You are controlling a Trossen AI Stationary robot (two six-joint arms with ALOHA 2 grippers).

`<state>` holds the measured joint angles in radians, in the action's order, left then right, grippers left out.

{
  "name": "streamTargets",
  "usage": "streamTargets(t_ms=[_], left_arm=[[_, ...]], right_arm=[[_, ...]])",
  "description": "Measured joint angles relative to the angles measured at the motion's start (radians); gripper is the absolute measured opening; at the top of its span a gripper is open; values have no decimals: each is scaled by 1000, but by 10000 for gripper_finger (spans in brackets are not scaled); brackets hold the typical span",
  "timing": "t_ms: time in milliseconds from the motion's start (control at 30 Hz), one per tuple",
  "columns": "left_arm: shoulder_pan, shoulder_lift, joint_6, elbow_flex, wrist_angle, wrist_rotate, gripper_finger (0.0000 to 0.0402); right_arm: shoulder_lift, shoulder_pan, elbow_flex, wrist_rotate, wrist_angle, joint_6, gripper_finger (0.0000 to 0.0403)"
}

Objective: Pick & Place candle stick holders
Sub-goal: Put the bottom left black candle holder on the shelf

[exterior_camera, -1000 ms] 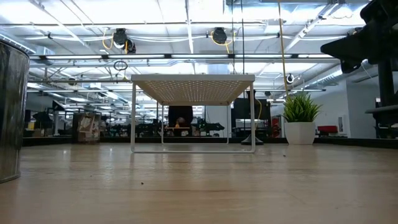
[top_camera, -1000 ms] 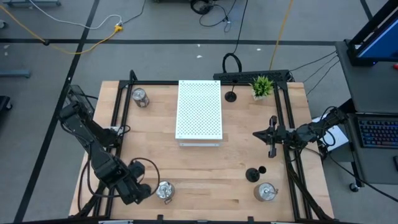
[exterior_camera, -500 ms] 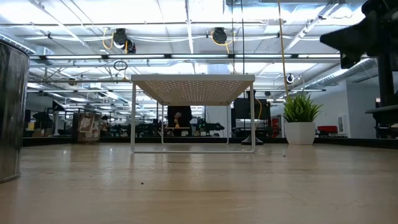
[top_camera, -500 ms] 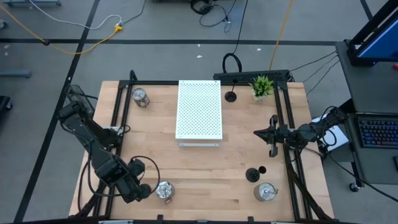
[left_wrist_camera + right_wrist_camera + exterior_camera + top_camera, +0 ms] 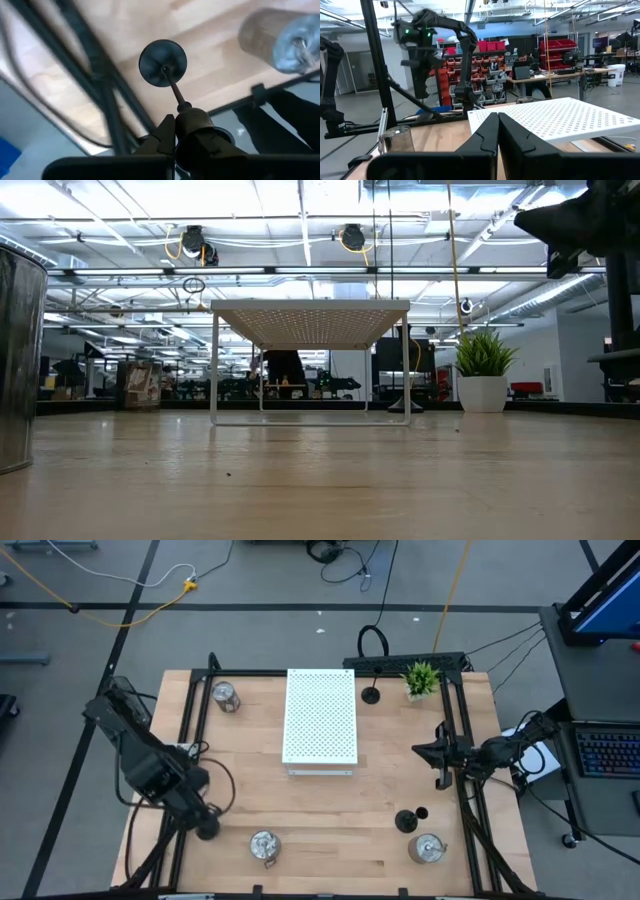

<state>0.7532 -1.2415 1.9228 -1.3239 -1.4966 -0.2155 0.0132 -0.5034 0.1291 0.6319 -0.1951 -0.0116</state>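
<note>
My left gripper [image 5: 205,828] hangs over the table's near left edge, shut on a matte black goblet-shaped holder [image 5: 165,65]. A silver holder [image 5: 264,845] stands on its base to its right and shows in the left wrist view [image 5: 285,40]. More silver holders stand at the far left [image 5: 225,695] and near right [image 5: 428,848]. Black holders stand on their round bases at the far side [image 5: 371,695] and near right [image 5: 408,820]. My right gripper [image 5: 418,751] is shut and empty at the table's right edge. My left gripper pinches the black holder's cup end [image 5: 196,120] between its two fingers [image 5: 164,136], coming from above and pointing down. The stem [image 5: 175,92] and round base [image 5: 162,63] hang below the fingers, lifted clear of the table.
A white perforated board [image 5: 320,715] on legs stands at the table's far middle. A small green potted plant [image 5: 421,678] stands at the far right. Black frame rails [image 5: 185,740] run along the table's left and right edges. A person shows in the room beyond [image 5: 285,370].
My left arm has risen and drawn toward the table's left edge, away from the near-left silver holder, carrying the black holder up clear of the table. My right arm has risen a little.
</note>
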Motion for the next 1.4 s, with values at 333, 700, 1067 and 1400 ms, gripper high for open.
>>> streamTargets(t_ms=[333,700,1067,1400], left_arm=[[-130,4,-146,-161,-70,222,16],[-378,-111,-572,-357,96,312,16],[-565,-308,-983,-438,354,124,16],[-618,-441,-1182,-561,473,101,16]], right_arm=[[7,0,0,0,-23,-3,0],[249,0,17,-5,-370,-83,0],[700,12,450,-9,-32,-127,0],[1027,147,751,-213,153,-94,11]])
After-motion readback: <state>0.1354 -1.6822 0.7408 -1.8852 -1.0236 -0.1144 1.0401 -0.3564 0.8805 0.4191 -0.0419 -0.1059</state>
